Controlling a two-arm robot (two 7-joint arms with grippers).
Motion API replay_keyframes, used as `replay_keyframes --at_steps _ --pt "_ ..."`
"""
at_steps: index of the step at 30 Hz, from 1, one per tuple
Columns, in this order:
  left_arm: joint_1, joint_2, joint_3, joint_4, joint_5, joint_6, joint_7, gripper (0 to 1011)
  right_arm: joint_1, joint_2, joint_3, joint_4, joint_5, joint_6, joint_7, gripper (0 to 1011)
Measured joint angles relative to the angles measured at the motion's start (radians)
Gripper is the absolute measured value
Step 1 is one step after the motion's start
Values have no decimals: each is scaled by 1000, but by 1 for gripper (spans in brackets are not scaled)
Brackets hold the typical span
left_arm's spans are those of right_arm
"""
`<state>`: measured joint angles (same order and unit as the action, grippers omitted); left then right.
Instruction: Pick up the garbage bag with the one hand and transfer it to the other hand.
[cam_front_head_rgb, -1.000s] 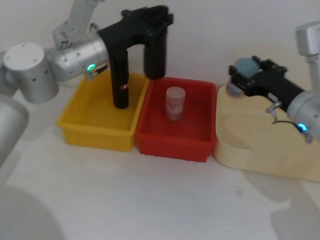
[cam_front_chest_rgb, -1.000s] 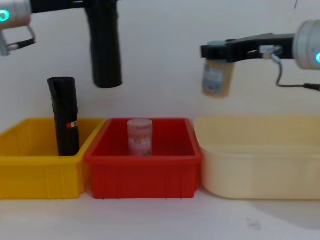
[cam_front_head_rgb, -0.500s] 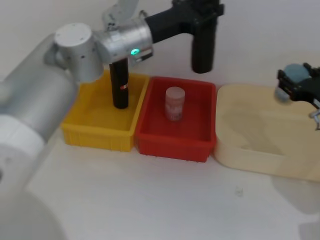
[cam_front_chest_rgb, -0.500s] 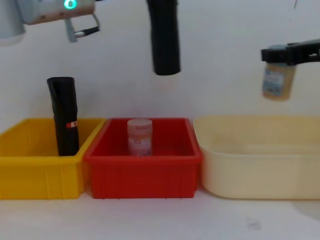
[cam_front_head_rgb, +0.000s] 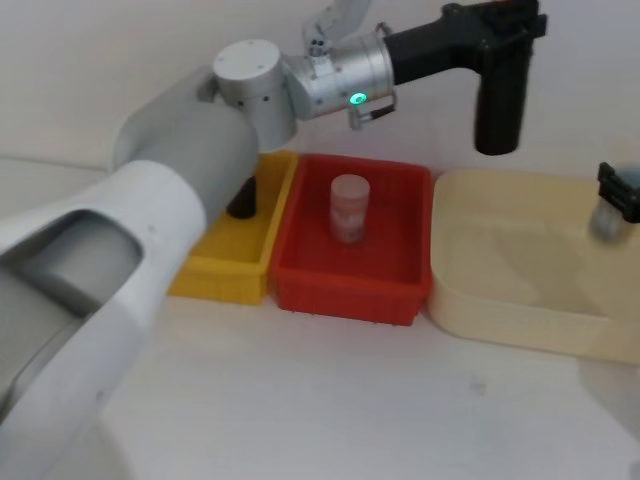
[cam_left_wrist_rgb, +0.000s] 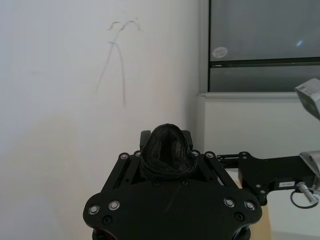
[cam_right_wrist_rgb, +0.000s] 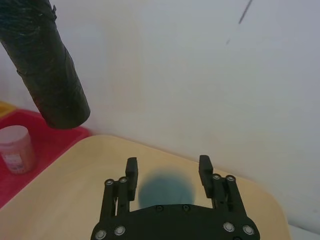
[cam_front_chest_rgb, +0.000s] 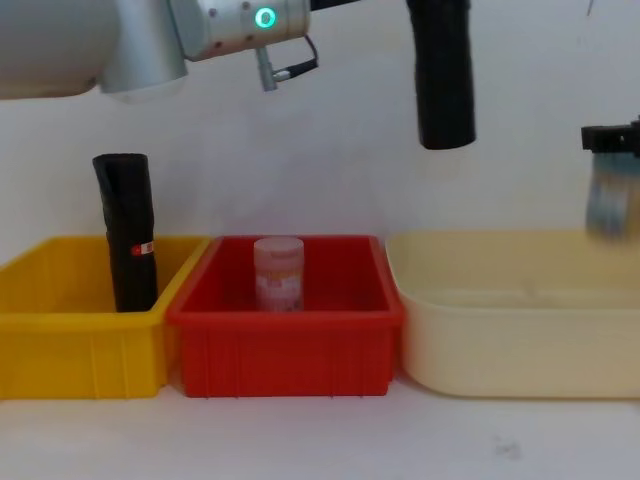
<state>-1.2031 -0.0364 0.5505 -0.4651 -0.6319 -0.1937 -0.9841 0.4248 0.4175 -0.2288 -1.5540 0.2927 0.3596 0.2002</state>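
Observation:
The garbage bag, a black matte roll, hangs upright in the air above the left part of the beige tub. It shows high up in the chest view. My left gripper, on the green-ringed arm, is shut on its upper end. My right gripper is at the far right over the tub, apart from the bag and letting go of a small bottle with a blue cap. From the right wrist the bag is off to one side.
A second black roll with a small red-white label stands in the yellow bin. A pink jar stands in the red bin. The beige tub lies at the right. My left arm spans the bins.
My left arm swung right with the garbage bag, from over the yellow and red bins to over the tub. My right gripper drew back right and lower with the bottle.

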Motion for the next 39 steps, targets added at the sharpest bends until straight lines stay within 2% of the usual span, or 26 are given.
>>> replay_keyframes --at_steps 3,5,6,9,12,18,29,33,39 --pt "-39 -36 12 83 -12 -28 -30 323 -5 3 9 4 1 2 -1 811" --pt "-51 -47 16 109 -16 -36 -39 323 -7 5 13 6 1 3 -2 865" --pt "-62 -57 19 132 -20 -45 -48 323 -7 5 13 6 1 3 -2 865" --pt "-75 -69 23 159 -25 -54 -58 323 -10 7 18 8 2 4 -3 960" --pt "-91 -82 27 192 -30 -65 -69 323 -12 7 21 9 2 4 -3 1000" --pt "-112 -102 34 236 -37 -81 -86 323 -15 8 24 6 6 1 7 1000" --pt "-132 -120 40 278 -43 -95 -101 323 -18 6 32 -29 57 -39 87 1000" --pt "-135 -123 41 286 -45 -97 -103 323 -3 -6 33 -48 85 -54 115 1000" --pt "-139 -127 42 294 -46 -100 -107 323 23 -22 24 -60 103 -58 133 1000"
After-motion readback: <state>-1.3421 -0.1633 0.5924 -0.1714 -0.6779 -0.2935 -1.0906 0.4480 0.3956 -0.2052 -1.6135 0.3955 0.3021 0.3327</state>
